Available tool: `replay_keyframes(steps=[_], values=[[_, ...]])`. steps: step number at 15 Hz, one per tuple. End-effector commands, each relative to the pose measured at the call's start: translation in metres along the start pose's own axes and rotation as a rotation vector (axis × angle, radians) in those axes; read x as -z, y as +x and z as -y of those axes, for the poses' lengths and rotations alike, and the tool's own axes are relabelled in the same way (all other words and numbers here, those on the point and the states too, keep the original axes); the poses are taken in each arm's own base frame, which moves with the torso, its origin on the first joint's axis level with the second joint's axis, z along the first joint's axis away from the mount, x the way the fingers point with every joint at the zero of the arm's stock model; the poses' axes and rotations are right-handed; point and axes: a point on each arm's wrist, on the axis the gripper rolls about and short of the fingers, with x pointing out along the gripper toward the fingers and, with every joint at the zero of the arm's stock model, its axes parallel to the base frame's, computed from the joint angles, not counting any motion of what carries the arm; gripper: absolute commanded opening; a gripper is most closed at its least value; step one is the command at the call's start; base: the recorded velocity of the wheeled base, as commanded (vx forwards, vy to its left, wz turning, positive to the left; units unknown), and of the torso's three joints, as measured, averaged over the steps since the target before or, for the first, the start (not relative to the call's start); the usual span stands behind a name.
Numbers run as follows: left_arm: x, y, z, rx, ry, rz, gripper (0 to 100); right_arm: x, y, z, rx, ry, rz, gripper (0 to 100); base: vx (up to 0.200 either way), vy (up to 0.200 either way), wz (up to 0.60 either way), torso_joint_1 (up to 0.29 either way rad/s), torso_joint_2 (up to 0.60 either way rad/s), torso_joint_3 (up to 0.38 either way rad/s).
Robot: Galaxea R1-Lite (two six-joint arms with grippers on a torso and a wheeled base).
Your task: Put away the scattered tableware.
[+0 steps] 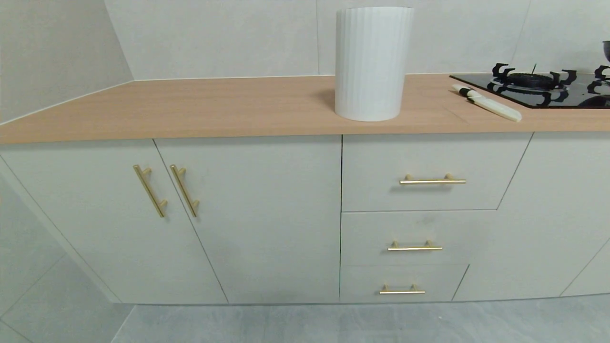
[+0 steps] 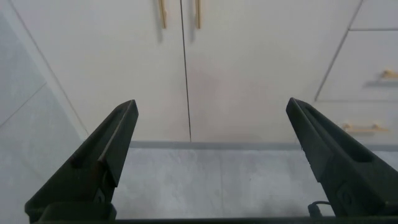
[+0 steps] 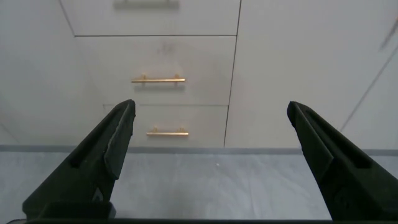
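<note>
A white knife (image 1: 487, 103) with a black band on its handle lies on the wooden countertop (image 1: 214, 107), at the right beside the hob. A tall white ribbed holder (image 1: 371, 62) stands on the counter left of it. Below the counter are three stacked drawers with gold handles (image 1: 432, 180). My left gripper (image 2: 211, 112) hangs open low before the cabinet doors, above the floor. My right gripper (image 3: 211, 112) hangs open low in front of the lower drawers (image 3: 158, 79), with nothing between its fingers.
A black gas hob (image 1: 538, 85) sits at the counter's right end. Two cabinet doors with gold handles (image 1: 167, 190) fill the left half under the counter. Grey tiled floor (image 1: 333, 324) runs along the cabinet front.
</note>
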Motion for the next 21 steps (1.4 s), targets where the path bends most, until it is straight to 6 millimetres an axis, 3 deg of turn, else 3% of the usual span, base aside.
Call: replay_keyframes(steps=[1,14,21], values=[[0.0,0.0,0.0,-0.001,-0.001,0.0,100,0.0,0.0001,0.0,-0.001,0.0,-0.002,100,0.2,0.0,0.0,0.007,0.0,0.007],[0.0,0.0,0.0,-0.001,-0.002,0.0,100,0.0,0.0001,0.0,-0.001,0.0,-0.002,100,0.2,0.0,0.0,0.002,0.0,0.003],[0.0,0.0,0.0,-0.001,-0.004,0.0,100,0.0,0.0001,0.0,-0.001,0.0,-0.002,100,0.0,0.0,0.0,0.0,0.0,0.0]])
